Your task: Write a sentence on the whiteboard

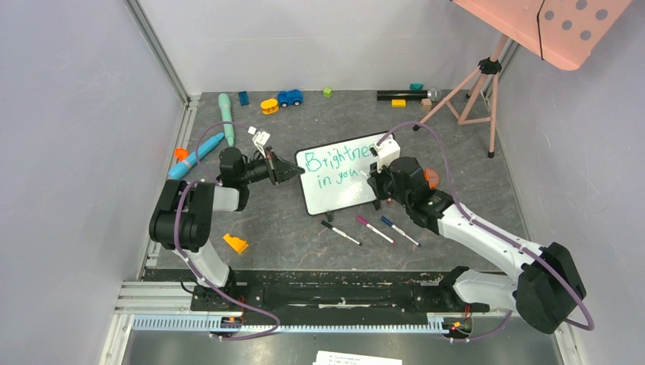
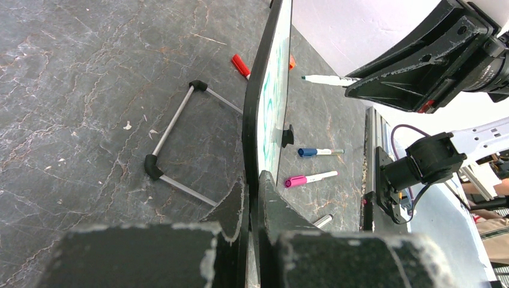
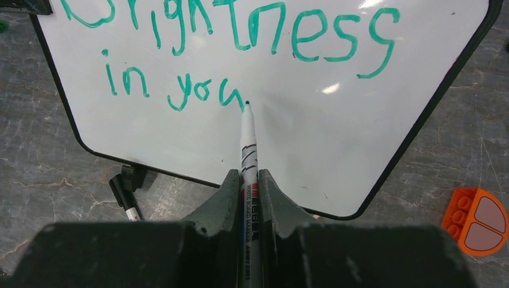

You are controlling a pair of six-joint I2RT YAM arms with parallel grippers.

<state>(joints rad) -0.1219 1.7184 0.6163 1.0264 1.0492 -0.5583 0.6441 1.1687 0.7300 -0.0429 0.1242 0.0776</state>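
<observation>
Judging by its thin black frame and wire prop (image 2: 174, 132), the whiteboard (image 1: 338, 181) was likely light and rigid. It would slide or tip back under pen pressure unless braced. The writing face looked smooth and glossy, so it offered poor purchase. The frame edge appeared to be the sound place to take hold, away from the wet ink.

The whiteboard stood propped at a tilt near the middle of the bench (image 1: 289, 228), between the two arms. The sentence (image 3: 240, 42) read "Brightness" on the first line and "in you" on the second, in teal-green ink.

The left end effector (image 2: 252, 187) was clamped across the near-left edge of the whiteboard, with one finger on the front face and one on the back. This grip appeared to steady the board against the writing load.

The right end effector (image 3: 245, 177) was clenched on a marker (image 3: 247, 141), with both fingers pressed against the barrel. The marker projected forward, and its tip sat at the end of the last stroke of "you". Contact with the whiteboard surface appeared likely but could not be confirmed.

The marker barrel was judged slim, hard and slick, and liable to twist in the fingers if side load rose. Three loose markers (image 1: 375, 230) lay on the bench just in front of the whiteboard.
</observation>
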